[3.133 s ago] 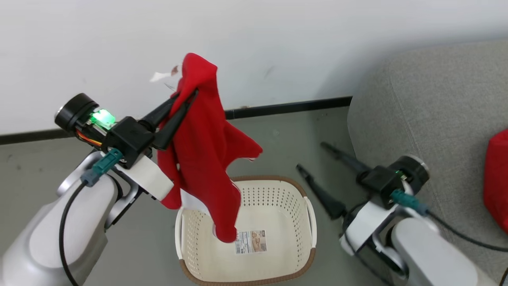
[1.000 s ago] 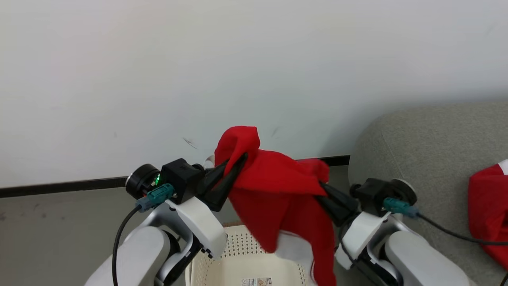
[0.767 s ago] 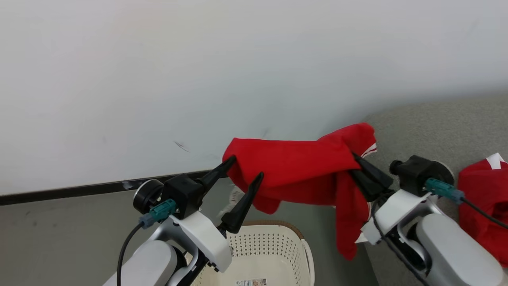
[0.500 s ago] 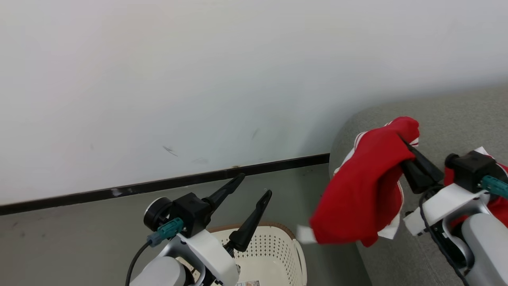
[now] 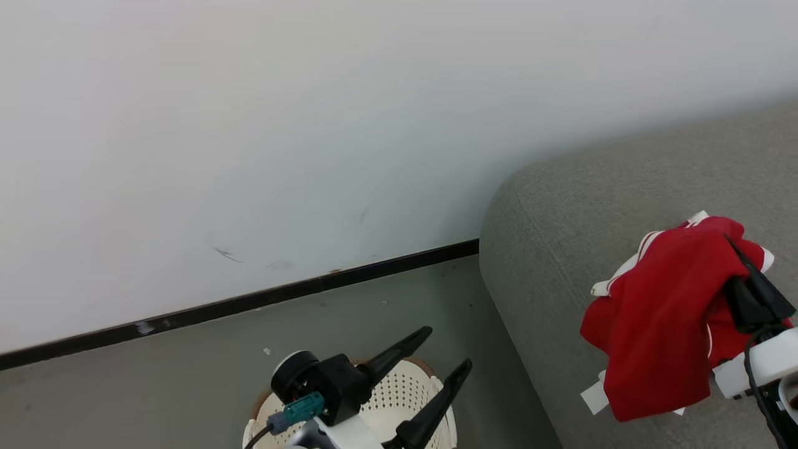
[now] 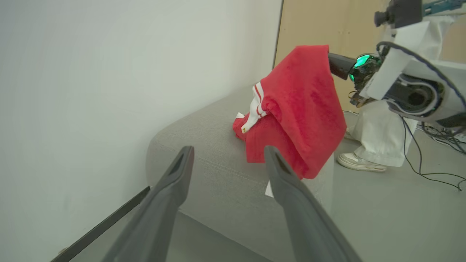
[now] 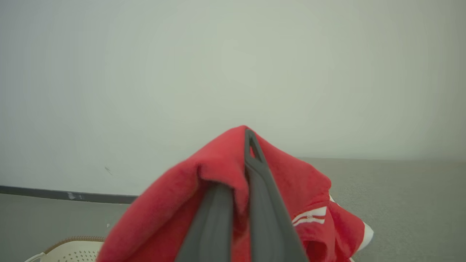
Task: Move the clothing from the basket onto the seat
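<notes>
Over the rounded end of the seat (image 5: 561, 218) I count two pincers, one basket, one seat and, as far as I can make out, two pieces of clothing.

(a) The right pincer (image 7: 249, 135) has its two dark fingers pressed together on a fold of one red garment (image 5: 661, 324). The cloth drapes over both fingers and hangs toward the seat's grey cushion. Whether its lower edge rests on the cushion or hangs just above it, I cannot tell.

(b) The second red piece (image 6: 242, 129) lies heaped on the seat behind the hanging one, with white stripes showing. Where one piece ends and the other begins is not clear to me.

(c) The left pincer (image 5: 447, 347) has its jaws spread wide and empty, touching nothing. It stands off the seat's end, above the basket (image 5: 405, 393), with its fingers aimed toward the seat.

(d) The basket stands on the floor near the seat's end; part of its cream perforated wall and brown rim shows.

(e) Past the seat's far side, the left wrist view shows one person's legs (image 6: 378, 138) in pale trousers, with a white shoe on the floor.
</notes>
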Motion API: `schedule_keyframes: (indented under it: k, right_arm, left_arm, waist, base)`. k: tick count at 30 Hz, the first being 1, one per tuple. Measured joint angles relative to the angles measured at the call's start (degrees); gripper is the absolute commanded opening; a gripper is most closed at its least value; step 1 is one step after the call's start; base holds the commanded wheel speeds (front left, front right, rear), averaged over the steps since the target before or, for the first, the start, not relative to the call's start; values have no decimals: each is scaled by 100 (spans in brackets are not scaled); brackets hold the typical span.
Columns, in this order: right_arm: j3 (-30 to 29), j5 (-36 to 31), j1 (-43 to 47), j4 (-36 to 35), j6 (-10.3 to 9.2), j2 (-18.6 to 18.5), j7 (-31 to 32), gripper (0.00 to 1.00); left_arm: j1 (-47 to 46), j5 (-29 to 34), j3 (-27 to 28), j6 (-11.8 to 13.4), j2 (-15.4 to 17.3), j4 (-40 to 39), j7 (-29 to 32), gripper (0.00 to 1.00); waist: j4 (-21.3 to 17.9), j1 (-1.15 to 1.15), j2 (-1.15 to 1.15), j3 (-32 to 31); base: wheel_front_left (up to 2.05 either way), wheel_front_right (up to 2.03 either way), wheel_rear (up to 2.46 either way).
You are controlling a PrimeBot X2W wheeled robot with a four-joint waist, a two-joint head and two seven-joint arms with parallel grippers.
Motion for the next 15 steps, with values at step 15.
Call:
schedule_keyframes:
  k: [15]
  right_arm:
    - [-503, 5, 715, -748, 0, 149, 290, 0]
  left_arm:
    - [15, 103, -277, -93, -132, 49, -257, 100]
  waist:
    - [-585, 0, 0, 79]
  base:
    - [0, 0, 0]
